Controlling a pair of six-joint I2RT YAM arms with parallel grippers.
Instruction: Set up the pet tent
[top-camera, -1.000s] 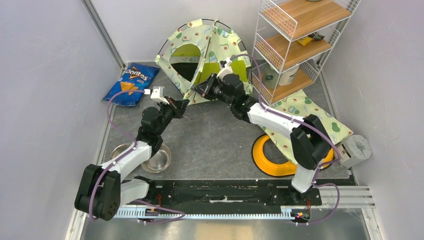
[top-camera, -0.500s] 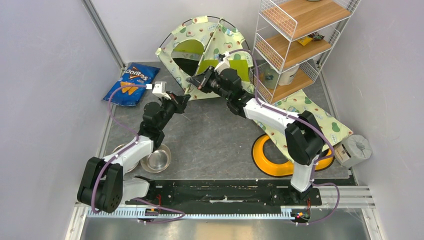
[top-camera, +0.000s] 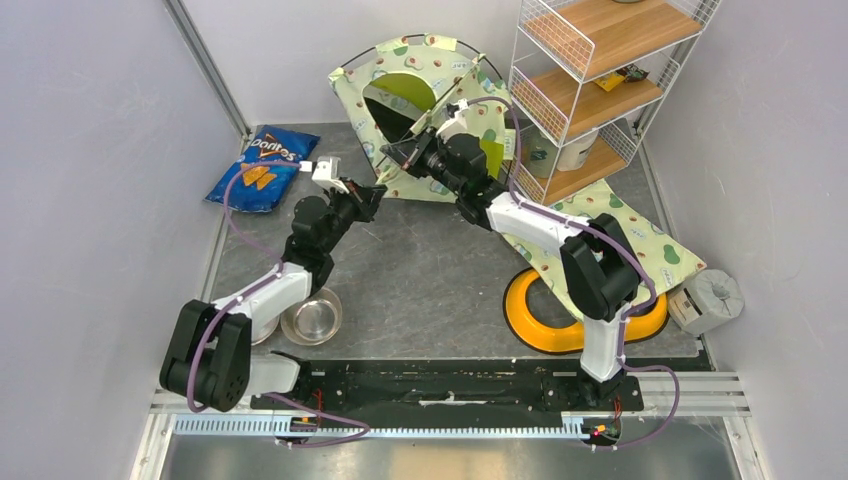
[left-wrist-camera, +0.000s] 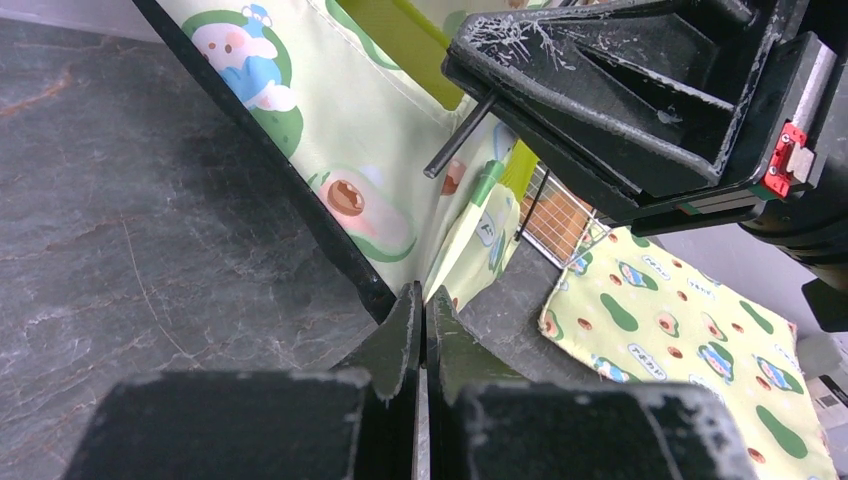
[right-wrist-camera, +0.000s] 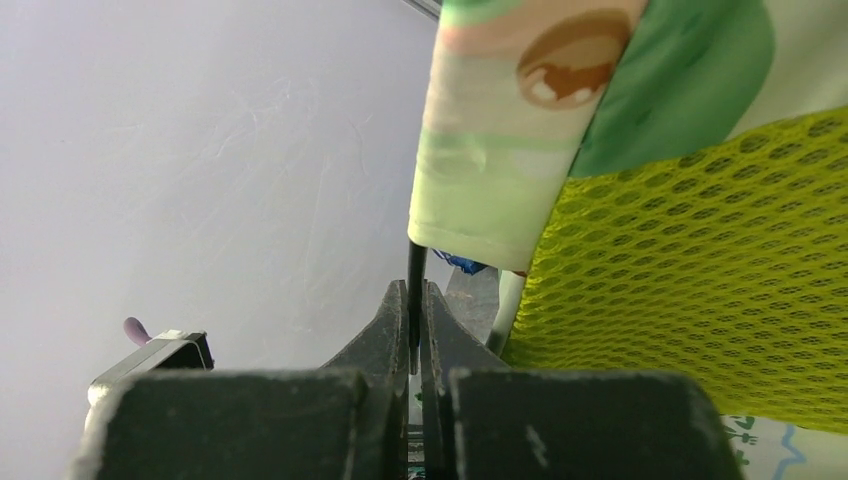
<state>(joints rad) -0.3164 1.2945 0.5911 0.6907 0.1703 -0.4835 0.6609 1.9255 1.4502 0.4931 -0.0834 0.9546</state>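
The tent (top-camera: 445, 70) stands at the back, just beside the wire shelf (top-camera: 560, 100). My right gripper (right-wrist-camera: 412, 300) is clenched on its thin black pole (right-wrist-camera: 415, 265). My left gripper (left-wrist-camera: 420, 300), closed, touches its black hem (left-wrist-camera: 335, 245). The printed fabric is soft.

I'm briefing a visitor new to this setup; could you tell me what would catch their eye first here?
The pet tent, pale green with avocados, stands tilted at the table's far middle, both arms stretched to it. The right end effector is shut on its thin black pole, the left end effector shut at its lower edge. A blue Doritos bag lies far left; a white wire shelf stands far right.
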